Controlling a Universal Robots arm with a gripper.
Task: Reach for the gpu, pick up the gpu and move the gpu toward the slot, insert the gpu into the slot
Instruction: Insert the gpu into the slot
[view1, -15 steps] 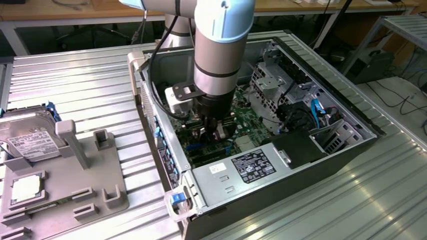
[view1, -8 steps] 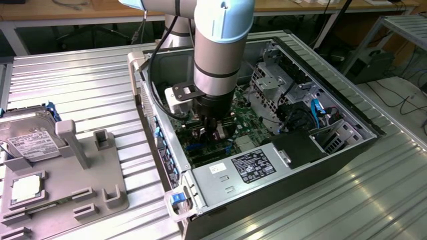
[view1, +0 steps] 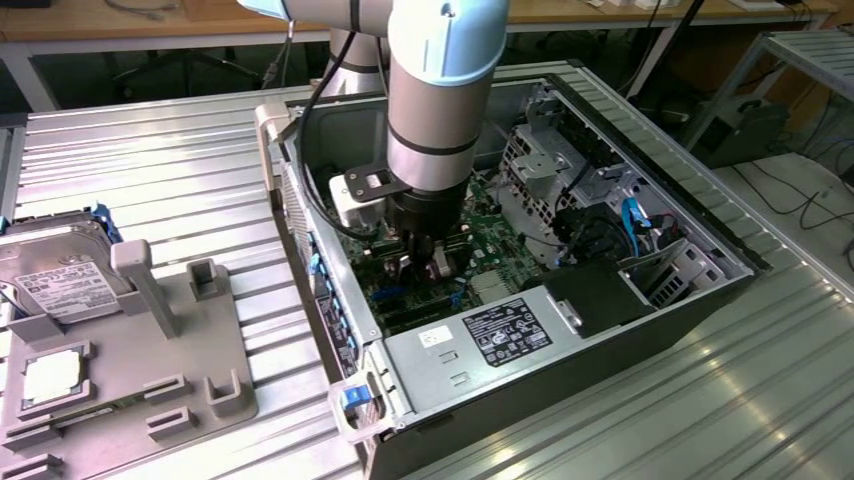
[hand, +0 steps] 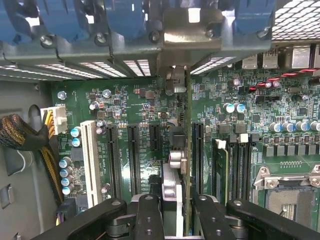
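1. Closest to the wrist camera, the gripper (hand: 172, 212) has its dark fingers (hand: 149, 215) pinched on the top edge of the gpu (hand: 186, 145); the jaws stand narrow, clamped on that thin card
2. The card hangs edge-on straight down between the fingers, its green board and silver bracket (hand: 172, 80) running away from the jaws toward the motherboard (hand: 135, 110)
3. Its lower edge sits over the row of long black slots (hand: 197, 155); whether it has seated I cannot tell
4. To do this well, I would judge the card must stay square to the slot and go down evenly, bracket lined up with the rear panel
5. Farther off, from the exterior view, the arm (view1: 434, 110) reaches down into the open computer case (view1: 694, 215); a hard drive (view1: 60, 270) lies well apart on the exterior view's left
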